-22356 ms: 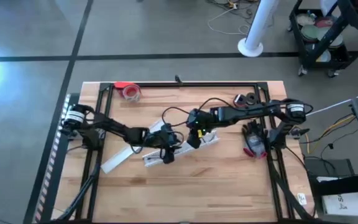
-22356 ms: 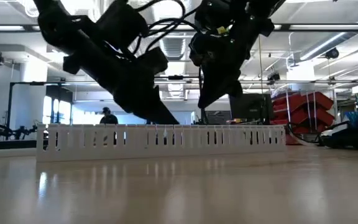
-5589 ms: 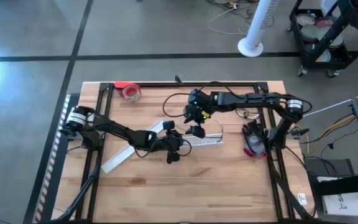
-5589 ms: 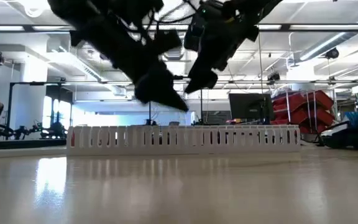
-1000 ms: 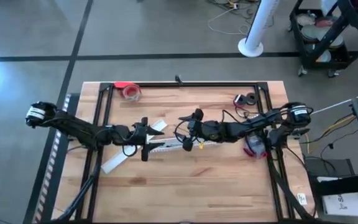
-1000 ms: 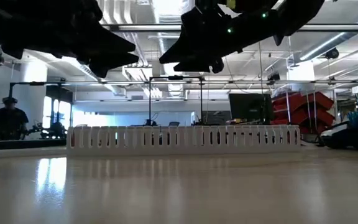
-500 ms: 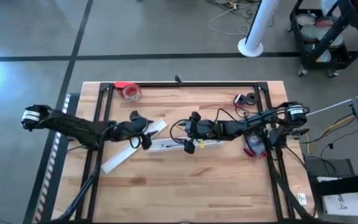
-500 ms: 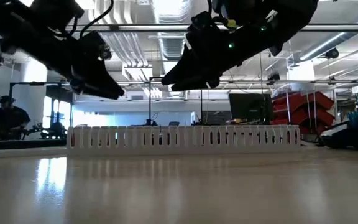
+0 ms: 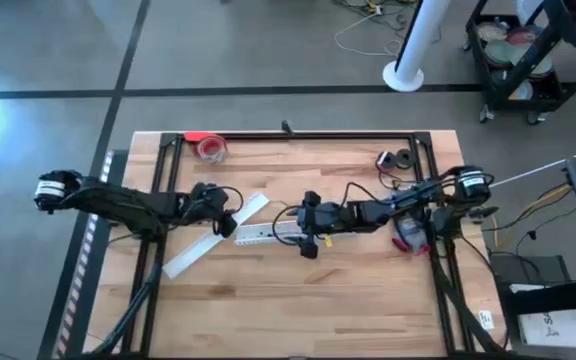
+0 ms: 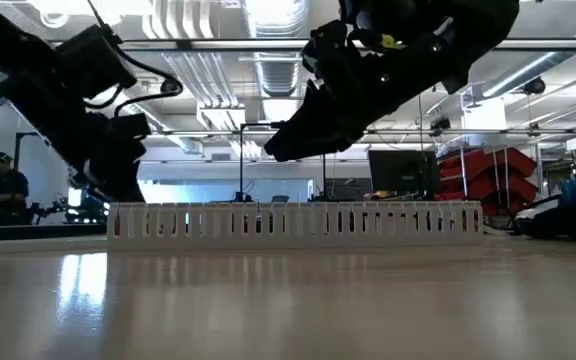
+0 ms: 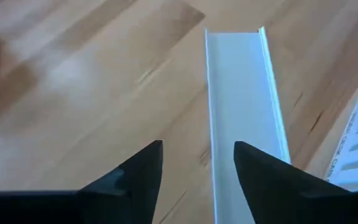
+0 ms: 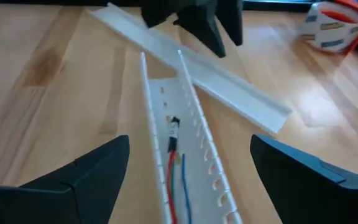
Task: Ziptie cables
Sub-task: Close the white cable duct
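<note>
The cables (image 12: 171, 163), thin red, green and blue wires with a tiny connector end (image 12: 174, 123), lie inside a white slotted duct (image 9: 268, 232) at the table's middle. My right gripper (image 12: 190, 149) hangs open above the duct's right part (image 9: 298, 230), fingers on either side of it and pointing left along it. A long flat white strip (image 9: 208, 240) lies slanting to the left of the duct. My left gripper (image 11: 197, 146) is open, low over the strip's far end (image 11: 241, 93), also seen in the high view (image 9: 225, 220). My left gripper comes slanting down at the white strip near its far end (image 11: 229, 155), one finger (image 11: 260, 174) over the strip and one over bare wood. Whether a finger touches the strip, I cannot tell.
A red-and-white tape roll (image 9: 209, 147) sits at the far left. A small dark roll (image 9: 398, 159) and a red-and-black tool (image 9: 408, 232) lie at the right. A black frame (image 9: 298, 136) borders the table. Bare wood stretches along the near side.
My left gripper has moved toward the table's left edge and come down, from above the duct to low over the strip's far end. My right gripper has risen higher over the duct and shifted a little toward the near edge. The duct has turned and shifted a little to the right; the strip has stayed put.
</note>
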